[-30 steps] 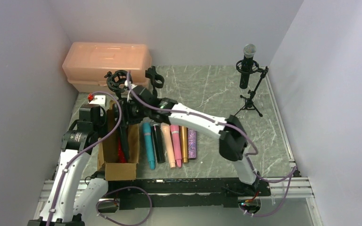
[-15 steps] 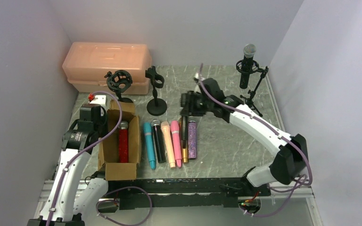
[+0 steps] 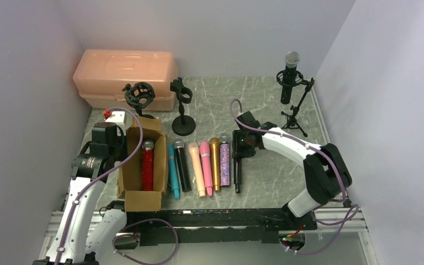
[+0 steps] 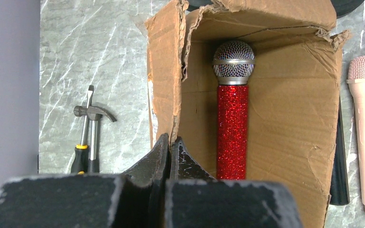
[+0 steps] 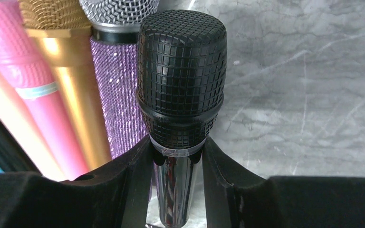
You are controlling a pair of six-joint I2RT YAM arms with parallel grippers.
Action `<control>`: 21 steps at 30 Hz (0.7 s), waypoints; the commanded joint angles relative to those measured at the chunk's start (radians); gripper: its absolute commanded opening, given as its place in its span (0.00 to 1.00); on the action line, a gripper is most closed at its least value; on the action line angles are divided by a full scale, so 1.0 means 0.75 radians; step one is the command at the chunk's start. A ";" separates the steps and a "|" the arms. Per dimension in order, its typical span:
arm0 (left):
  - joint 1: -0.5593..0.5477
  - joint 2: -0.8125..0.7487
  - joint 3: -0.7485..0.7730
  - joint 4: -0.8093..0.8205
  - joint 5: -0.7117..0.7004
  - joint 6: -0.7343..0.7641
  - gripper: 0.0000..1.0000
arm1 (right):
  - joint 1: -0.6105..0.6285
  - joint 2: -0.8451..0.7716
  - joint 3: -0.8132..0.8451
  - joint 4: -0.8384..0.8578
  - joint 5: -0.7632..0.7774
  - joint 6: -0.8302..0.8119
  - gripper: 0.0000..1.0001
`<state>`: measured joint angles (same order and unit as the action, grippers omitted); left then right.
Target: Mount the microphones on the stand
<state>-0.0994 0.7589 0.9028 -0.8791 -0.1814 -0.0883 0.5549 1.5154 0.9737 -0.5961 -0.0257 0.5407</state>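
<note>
My right gripper (image 3: 242,144) is shut on a black microphone (image 3: 237,172) just below its grid head (image 5: 181,80), and its body lies on the table at the right end of a row. The row holds teal (image 3: 172,172), black (image 3: 181,165), peach (image 3: 197,170), pink (image 3: 205,165), gold (image 3: 215,163) and purple glitter (image 3: 224,161) microphones. A red glitter microphone (image 4: 232,128) lies in a cardboard box (image 3: 139,199). My left gripper (image 4: 170,140) is shut on the box's left wall. An empty clip stand (image 3: 182,106) and a shock-mount stand (image 3: 139,95) are at the back.
A tripod stand (image 3: 295,113) with a microphone in it stands at the back right. A peach plastic case (image 3: 124,69) sits at the back left. A small hammer and a screwdriver (image 4: 88,130) lie left of the box. Walls close in on both sides.
My right arm swung from over the box across to the right, carrying the black microphone, and lowered it beside the purple one. The left arm kept still.
</note>
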 commanded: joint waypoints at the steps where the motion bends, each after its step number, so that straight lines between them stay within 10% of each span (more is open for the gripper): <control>1: 0.000 -0.019 0.033 0.067 0.010 0.007 0.00 | -0.009 0.090 0.034 0.137 0.017 -0.022 0.26; 11: 0.000 -0.030 0.024 0.069 0.011 0.011 0.00 | -0.006 0.143 0.154 0.119 0.028 -0.067 0.59; 21: 0.000 -0.028 0.023 0.063 0.009 -0.003 0.00 | 0.216 -0.121 0.313 0.108 0.106 0.151 0.59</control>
<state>-0.0994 0.7532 0.9028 -0.8799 -0.1799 -0.0868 0.5976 1.5101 1.1034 -0.5507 0.0212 0.5552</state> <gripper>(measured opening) 0.023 0.597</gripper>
